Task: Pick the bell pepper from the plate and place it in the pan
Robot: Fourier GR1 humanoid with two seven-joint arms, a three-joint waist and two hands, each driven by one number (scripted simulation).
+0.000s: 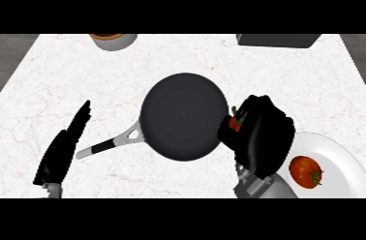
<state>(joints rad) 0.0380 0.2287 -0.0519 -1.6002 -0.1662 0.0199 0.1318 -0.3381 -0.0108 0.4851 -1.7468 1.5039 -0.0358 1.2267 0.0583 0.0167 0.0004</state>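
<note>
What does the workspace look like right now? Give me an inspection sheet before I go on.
Surface: white marbled counter.
Job's things: bell pepper, red, held in the right hand beside the pan's right rim; black pan mid-counter, nothing in it, handle toward lower left; white plate at lower right.
Clutter: tomato on the plate; grey bowl at top left; dark box at top right.
Hands: right hand curled round the pepper; left hand open, resting at lower left.
Cables: nothing seen.
Surroundings: grey floor beyond the counter's edges.
</note>
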